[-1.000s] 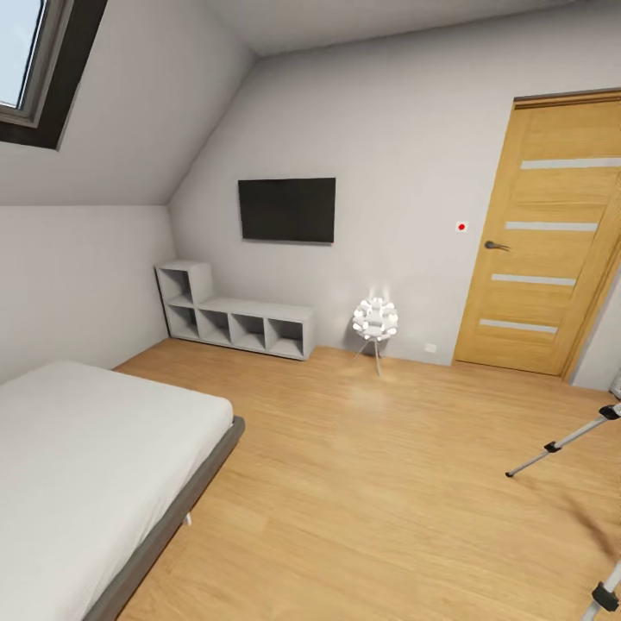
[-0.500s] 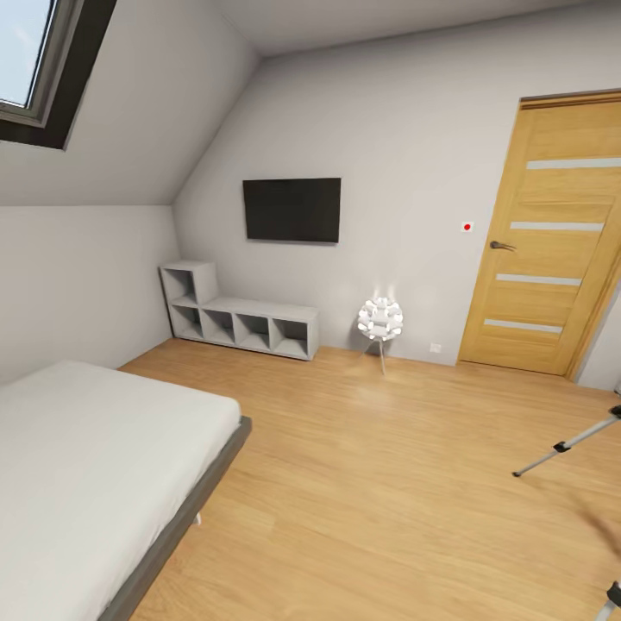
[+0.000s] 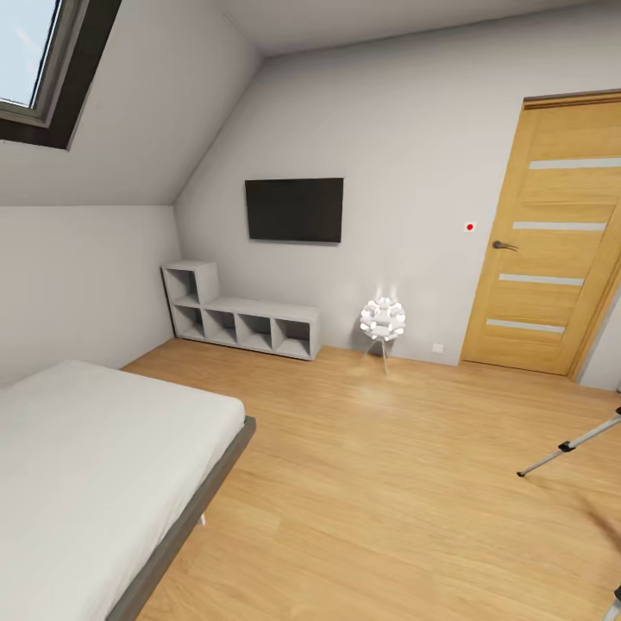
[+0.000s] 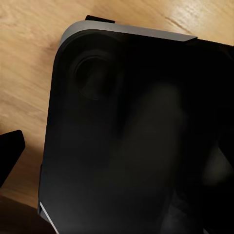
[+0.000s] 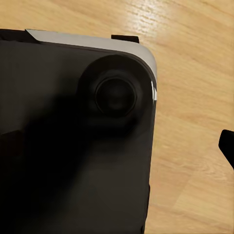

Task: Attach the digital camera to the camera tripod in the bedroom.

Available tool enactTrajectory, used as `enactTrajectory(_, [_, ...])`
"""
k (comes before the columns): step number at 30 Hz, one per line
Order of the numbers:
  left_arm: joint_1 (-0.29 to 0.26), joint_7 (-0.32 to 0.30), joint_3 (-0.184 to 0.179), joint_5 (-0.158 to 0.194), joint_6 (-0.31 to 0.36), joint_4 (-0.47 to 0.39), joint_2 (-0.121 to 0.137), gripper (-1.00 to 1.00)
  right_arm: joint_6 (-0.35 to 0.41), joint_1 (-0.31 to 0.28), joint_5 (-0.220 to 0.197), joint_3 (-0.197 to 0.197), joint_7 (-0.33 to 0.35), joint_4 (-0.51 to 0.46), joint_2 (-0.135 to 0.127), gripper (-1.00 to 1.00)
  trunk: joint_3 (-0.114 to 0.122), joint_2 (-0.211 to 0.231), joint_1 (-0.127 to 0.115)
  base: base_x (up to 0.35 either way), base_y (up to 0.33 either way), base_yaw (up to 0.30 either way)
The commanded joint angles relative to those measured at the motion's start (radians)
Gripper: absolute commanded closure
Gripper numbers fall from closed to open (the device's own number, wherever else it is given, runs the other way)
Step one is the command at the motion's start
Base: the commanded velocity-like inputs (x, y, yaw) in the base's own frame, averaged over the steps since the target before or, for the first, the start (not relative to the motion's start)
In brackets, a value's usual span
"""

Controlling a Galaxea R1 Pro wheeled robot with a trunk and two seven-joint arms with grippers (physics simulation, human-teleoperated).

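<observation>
Here, both wrist cameras face dark base (image 5: 73, 146) over wood floor (image 5: 195, 97); hands' grip state unclear.

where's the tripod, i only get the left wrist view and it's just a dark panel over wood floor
Observer: In the head view, one silver telescopic leg of the tall camera tripod slants in at the right edge, its foot on the light wood plank floor. Its top is cut off.
Operator: what's between us and it
Observer: Bare floor; the white-mattress bed lies at the left, and the closed oak door stands beyond the tripod leg.
</observation>
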Motion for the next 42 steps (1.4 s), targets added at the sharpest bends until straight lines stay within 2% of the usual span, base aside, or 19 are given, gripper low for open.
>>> enactTrajectory(1, [0.0, 0.0, 0.003, 0.005, -0.001, -0.001, 0.0, -1.0, -0.003, 0.0, 0.005, 0.0, 0.0, 0.001, 0.0, -1.0, -0.001, 0.0, 0.0, 0.0, 0.001, 0.0])
enactTrajectory(6, [0.0, 0.0, 0.003, 0.005, -0.001, -0.001, 0.0, -1.0, -0.003, -0.001, 0.004, -0.002, -0.001, 0.001, 0.002, -1.0, -0.001, 0.0, 0.0, 0.0, 0.0, -0.018])
enactTrajectory(19, [0.0, 0.0, 0.002, 0.005, -0.001, -0.001, 0.001, -1.0, -0.003, -0.001, 0.003, -0.001, -0.001, 0.001, 0.003, -1.0, -0.001, 0.0, 0.0, 0.0, 0.0, -0.176])
enactTrajectory(42, [0.0, 0.0, 0.002, 0.006, -0.001, -0.001, 0.001, -1.0, -0.003, -0.001, 0.005, 0.0, -0.001, 0.001, -0.001, -1.0, -0.001, 0.0, 0.0, 0.0, 0.0, -0.009])
